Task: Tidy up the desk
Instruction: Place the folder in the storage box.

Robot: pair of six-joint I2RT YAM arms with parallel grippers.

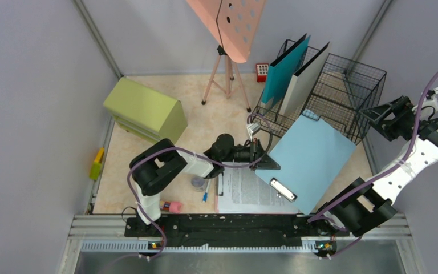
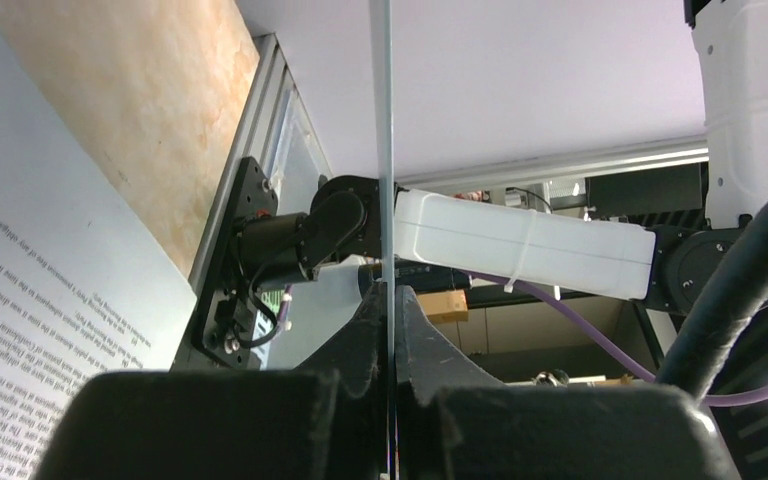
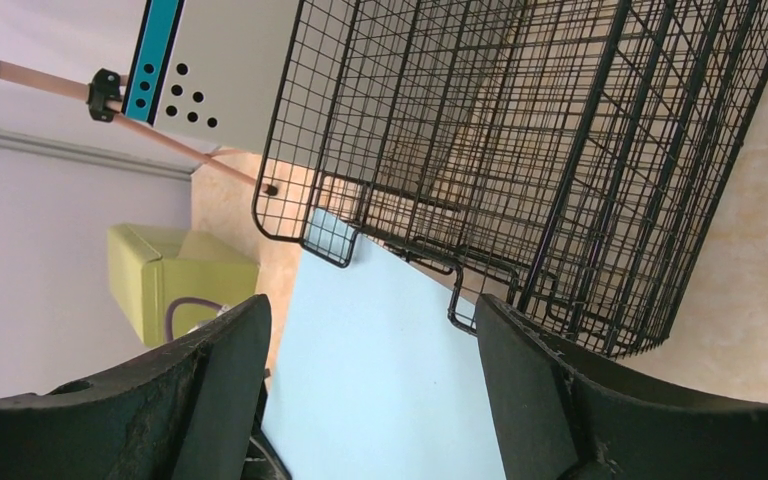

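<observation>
Two arms are at work over the pale marbled counter (image 1: 211, 123), which fills the floor of the grey-walled cell beyond the black rail. The left arm (image 1: 159, 168) reaches to the middle, its jaws pressed together on the thin near-left edge of a light-blue clipboard (image 1: 311, 157). The right arm (image 1: 402, 165) hangs off to the side by the wire rack (image 1: 348, 85), its jaws spread and holding nothing.

To my eye the step in hand is getting that clipboard filed in the rack. The board's far corner lies just by the rack's front rim, so I'd tip it upright before pushing, aim for a free slot beside the folders, and go slowly so the corner doesn't snag the mesh. The pinch sits on one edge only, so the board could swing. The free arm might steady it.

Counting up:
- two clipboards
- one printed sheet (image 1: 242, 194), partly under the light-blue clipboard
- two folders standing in the rack, one teal (image 1: 285, 71) and one white (image 1: 307, 80)
- one green cabinet (image 1: 142, 108)
- one pink perforated stand (image 1: 231, 23) on a tripod
- one blue pen (image 1: 205, 197)
- one small red block (image 1: 262, 69)
- one yellow thing (image 1: 96, 164) at the left wall, too small to name
</observation>
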